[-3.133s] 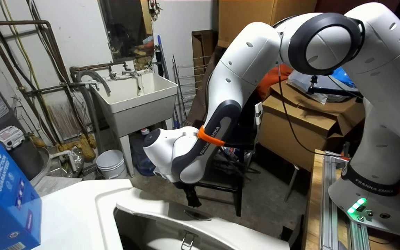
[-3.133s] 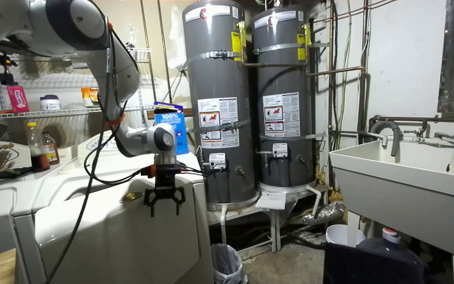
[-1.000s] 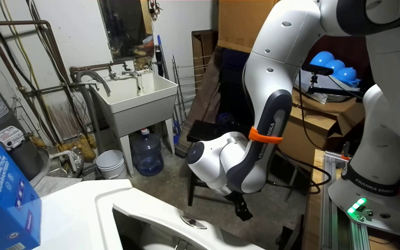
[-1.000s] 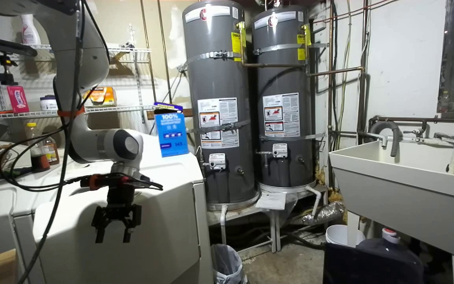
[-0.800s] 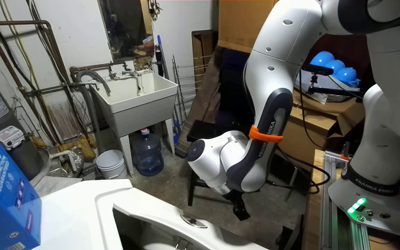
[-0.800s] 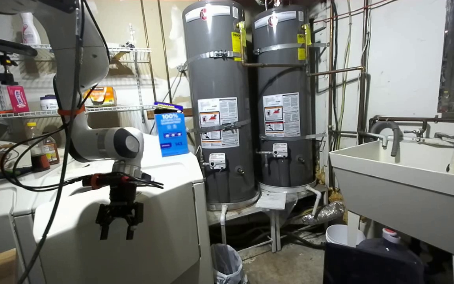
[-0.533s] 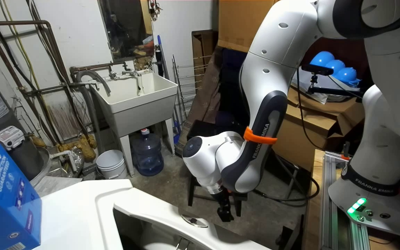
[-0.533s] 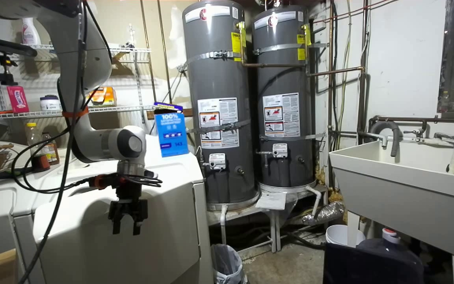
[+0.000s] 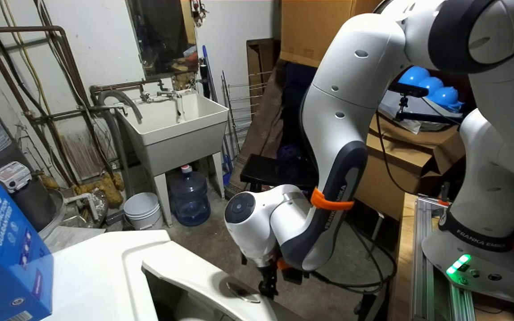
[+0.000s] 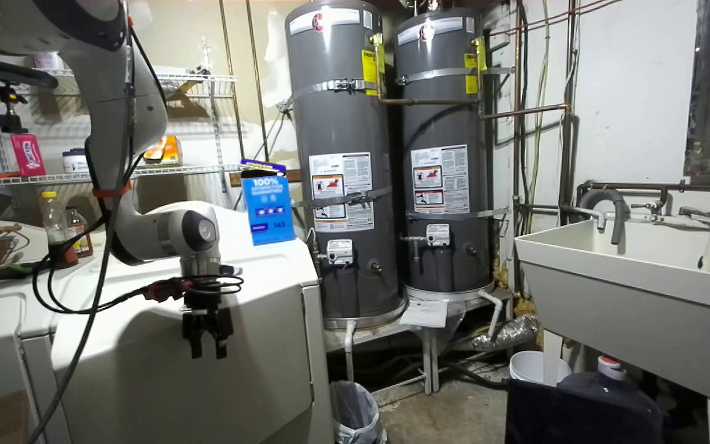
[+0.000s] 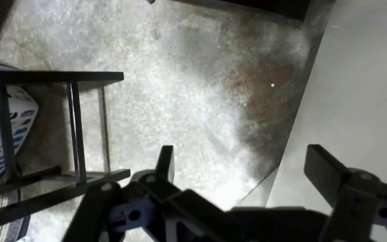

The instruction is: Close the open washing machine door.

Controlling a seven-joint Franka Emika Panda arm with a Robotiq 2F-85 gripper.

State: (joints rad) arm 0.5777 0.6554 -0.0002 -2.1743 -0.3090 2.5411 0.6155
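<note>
Wrist view: the end effector (image 11: 242,161) enters from below, its two black fingers (image 11: 324,173) spread, with floor (image 11: 186,111) and a strip of the washing machine door (image 11: 358,84) visible in the gap. The door's pale, flat face lies to the right of that gap, and the finger on that side overlaps it; whether the two touch cannot be told. To the left of the end effector, apart from it, are a dark frame (image 11: 76,134) and a white slotted basket (image 11: 22,102), the basket partly hidden by the frame.

In an exterior view, the end effector (image 9: 269,290) points downward just beside the upper edge of the door (image 9: 201,277), near an oval metal inset (image 9: 242,292). The door stands ajar: a dark opening lies between it and the body of the washing machine (image 9: 89,272). A blue box (image 9: 20,254) stands on the machine's top, well apart from the end effector. Beyond the end effector is a white sink (image 9: 185,147), with a blue water jug (image 9: 190,200) below it.

In an exterior view, the end effector (image 10: 209,353) is seen against the door's broad outer face. The robot arm (image 10: 114,111) extends above it, and a pair of grey water heaters (image 10: 341,129) stands well beyond it.
</note>
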